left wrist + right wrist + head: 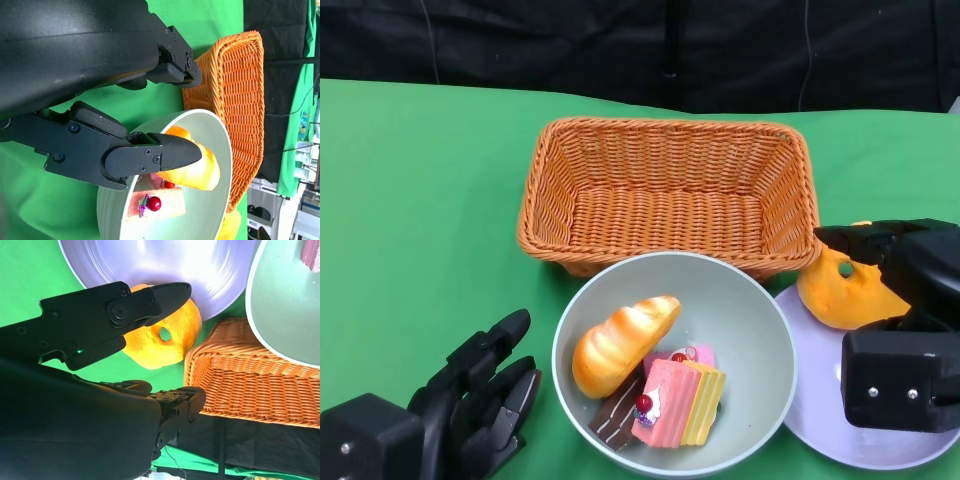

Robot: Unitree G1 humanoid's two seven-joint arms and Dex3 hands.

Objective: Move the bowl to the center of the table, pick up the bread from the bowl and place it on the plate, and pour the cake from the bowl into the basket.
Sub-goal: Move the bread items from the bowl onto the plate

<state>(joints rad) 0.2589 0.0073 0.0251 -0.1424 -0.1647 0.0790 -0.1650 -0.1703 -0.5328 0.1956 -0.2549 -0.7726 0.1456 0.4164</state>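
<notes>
The grey-green bowl point(745, 310) stands in front of the basket and holds a golden bread loaf point(620, 343), a pink and yellow cake slice point(678, 400) and a dark chocolate piece point(617, 415). An orange bread with a hole point(845, 295) lies at the far-left rim of the lavender plate point(820, 400). My right hand point(905, 320) is open above this bread. In the right wrist view the thumb point(150, 300) lies over the orange bread point(170, 347) and the two fingers stay apart from it. My left hand point(470, 400) rests open beside the bowl's left side, holding nothing.
The empty wicker basket point(670, 190) sits just behind the bowl, nearly touching its rim. The plate touches the bowl's right side. Green cloth covers the table, with free room to the left of the basket. A black backdrop hangs behind.
</notes>
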